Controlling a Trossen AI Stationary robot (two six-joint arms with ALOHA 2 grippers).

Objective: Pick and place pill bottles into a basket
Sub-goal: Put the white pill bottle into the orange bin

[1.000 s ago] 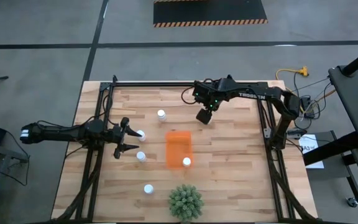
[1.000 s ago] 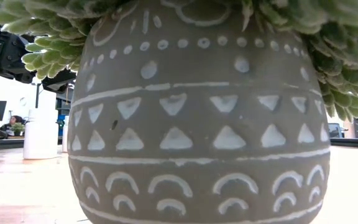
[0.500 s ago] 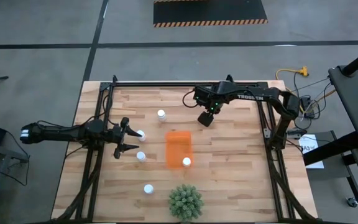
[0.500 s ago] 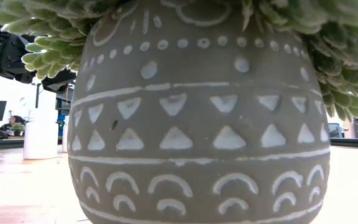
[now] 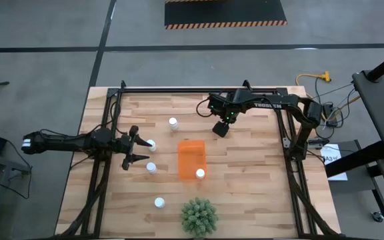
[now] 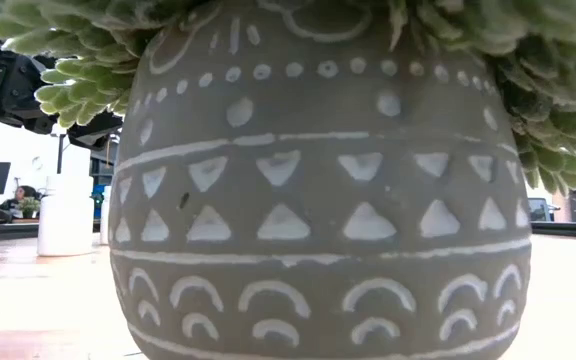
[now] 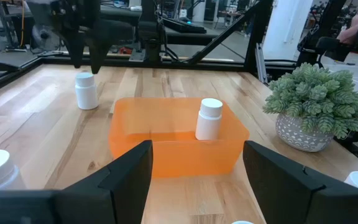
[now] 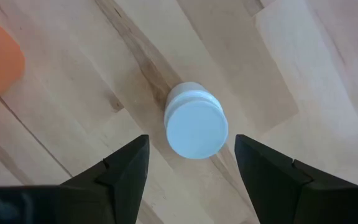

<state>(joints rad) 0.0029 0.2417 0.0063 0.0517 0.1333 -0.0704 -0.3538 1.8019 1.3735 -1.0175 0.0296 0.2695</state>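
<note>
Left gripper point(image 5: 139, 150), jaws spread and empty, sits left of centre beside two pill bottles point(image 5: 151, 143), with bare wood toward the table's left edge. The basket point(image 5: 192, 157), orange and rectangular, lies at centre with a white-capped bottle point(image 5: 200, 174) upright inside. Right gripper point(image 5: 220, 129), upper centre, hangs spread above an upright white bottle point(image 8: 195, 127), not touching it.
</note>
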